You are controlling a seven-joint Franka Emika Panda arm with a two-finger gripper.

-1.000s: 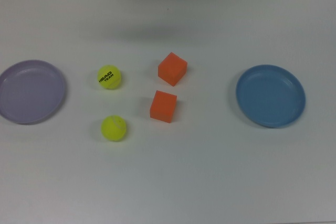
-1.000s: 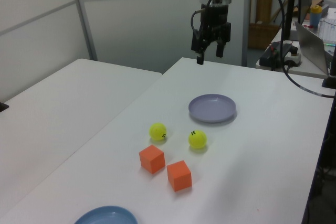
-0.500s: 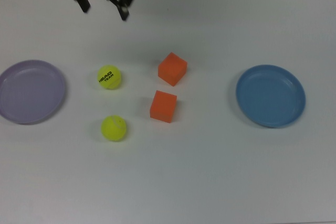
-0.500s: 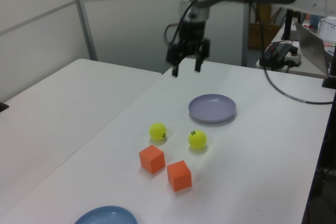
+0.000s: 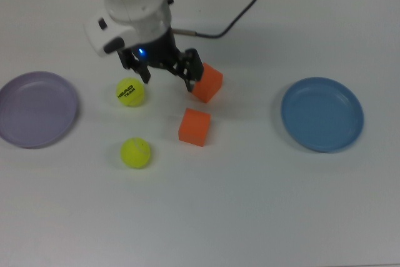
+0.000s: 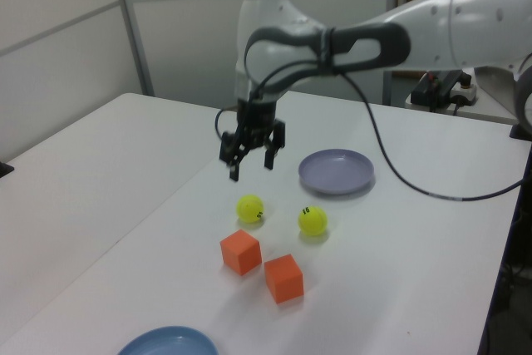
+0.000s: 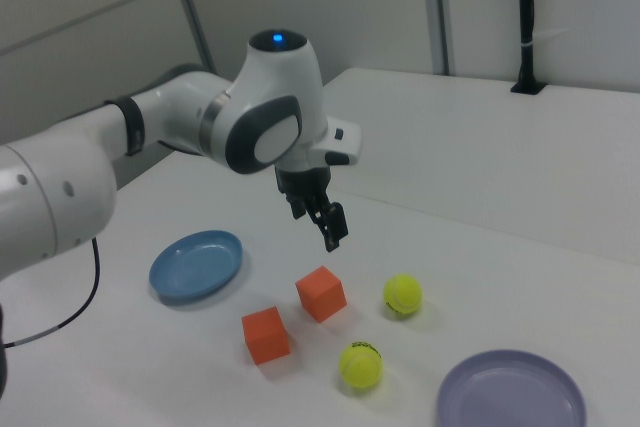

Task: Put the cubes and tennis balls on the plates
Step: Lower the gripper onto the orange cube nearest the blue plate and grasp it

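Progress: I see nothing plated | gripper (image 5: 165, 75) spread wide, empty, above table between printed ball (image 5: 130, 92) and far cube (image 5: 207, 82) | plain ball (image 5: 135, 153), near cube (image 5: 194, 127) at centre | lilac plate (image 5: 37, 109) at 9 o'clock, blue plate (image 5: 322, 114) at 3, both bare | all four left.

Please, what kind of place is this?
Probably a robotics lab: a robot arm works over a white table with test props such as cubes, beside partition walls and cables.
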